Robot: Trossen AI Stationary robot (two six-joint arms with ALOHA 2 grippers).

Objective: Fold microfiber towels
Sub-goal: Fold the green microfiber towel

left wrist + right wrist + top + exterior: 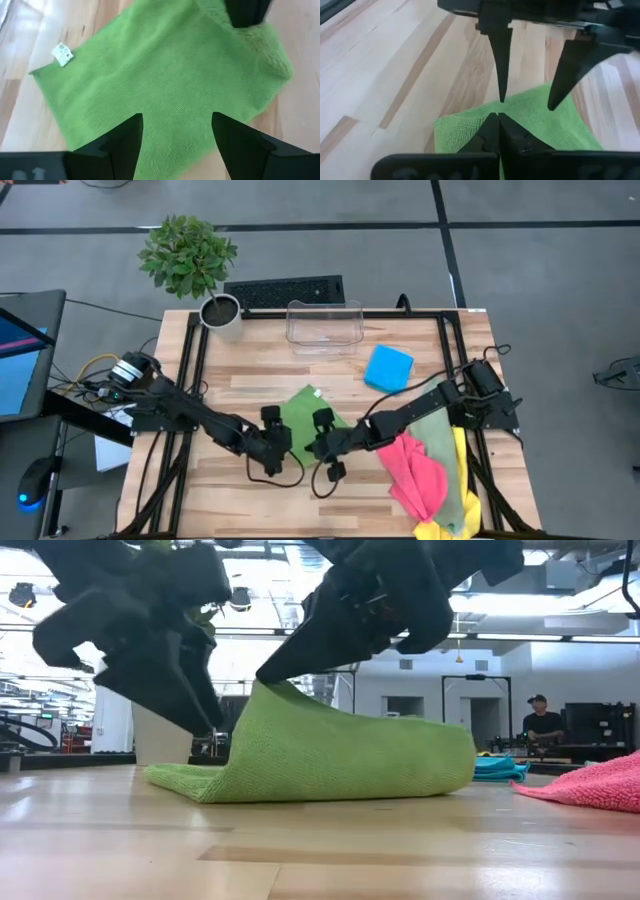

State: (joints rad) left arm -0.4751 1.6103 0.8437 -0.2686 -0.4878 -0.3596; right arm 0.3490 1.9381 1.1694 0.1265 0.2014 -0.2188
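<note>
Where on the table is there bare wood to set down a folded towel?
Bare patches: the near left corner, and the strip between the plant pot and the green towel. The right side is crowded with the blue towel, pink towel and the pile's yellow towel.

One towel (303,418) lies mid-table between both arms, bin (324,325) behind.

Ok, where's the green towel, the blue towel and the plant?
green towel (340,755), low view, on its folded-over side.
blue towel (388,367), high view, on its middle.
plant (186,252), high view, on its leaves.
</note>
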